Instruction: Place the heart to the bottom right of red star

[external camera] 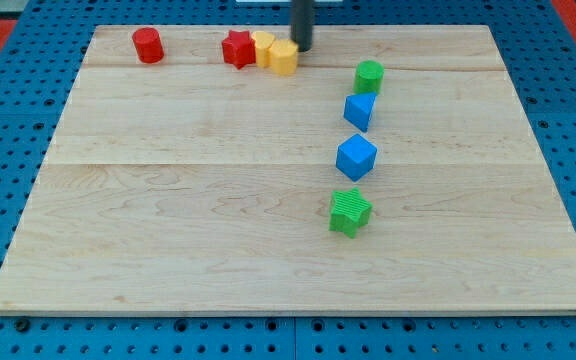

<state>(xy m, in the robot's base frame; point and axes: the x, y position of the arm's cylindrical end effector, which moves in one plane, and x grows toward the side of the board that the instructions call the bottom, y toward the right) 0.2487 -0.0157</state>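
The red star (237, 48) lies near the view's top edge of the wooden board (168, 230). Two yellow blocks sit in a row against its right side: one (263, 46) touches the star, and the other (284, 58) sits slightly lower and further right. The one touching the star is the heart. My tip (301, 49) is at the upper right side of the right-hand yellow block, touching it or nearly so.
A red cylinder (148, 45) stands at the top left. To the right, running down the view, are a green cylinder (369, 75), a blue block (359, 110), a blue cube (356, 157) and a green star (349, 212).
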